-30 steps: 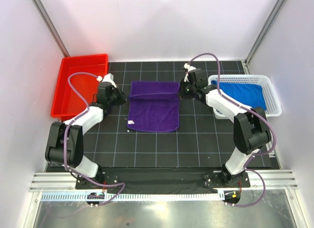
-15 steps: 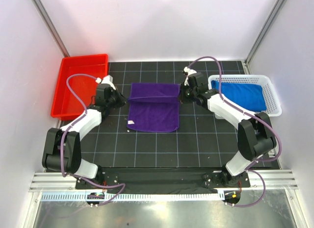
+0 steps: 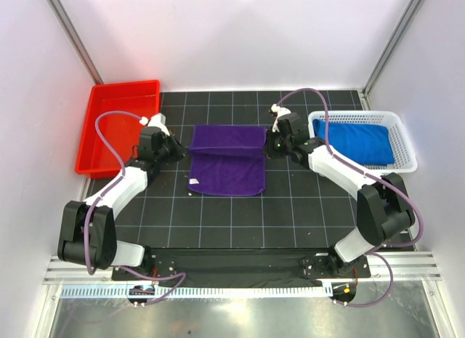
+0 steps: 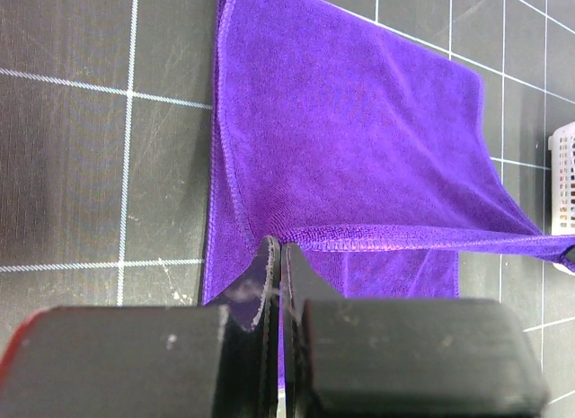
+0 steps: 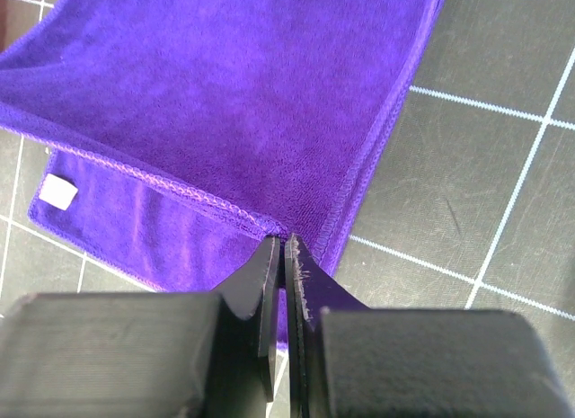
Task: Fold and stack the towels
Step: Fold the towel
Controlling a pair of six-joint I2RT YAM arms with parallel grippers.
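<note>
The black gridded tabletop point(image 3: 290, 207) fills the floor of the white-walled cell, and the left arm point(image 3: 123, 182) and right arm point(image 3: 334, 163) reach out from its near edge towards the middle. Between them lies the deep purple towel point(image 3: 227, 171), spread flat in the centre of the tabletop, with its far part doubled over so that a stitched hem runs taut from one side to the other above the lower layer. The red tray point(image 3: 123, 84) sits at the far left corner, well apart from the purple towel. The white mesh basket point(image 3: 407, 145) sits at the far right and holds the royal blue towel point(image 3: 356, 142), folded flat inside it. The left jaws are pinched almost shut on the left end of the raised hem, and the right jaws are pinched the same way on its right end. A small white tag point(image 5: 58, 193) shows on the lower layer's near corner.
</note>
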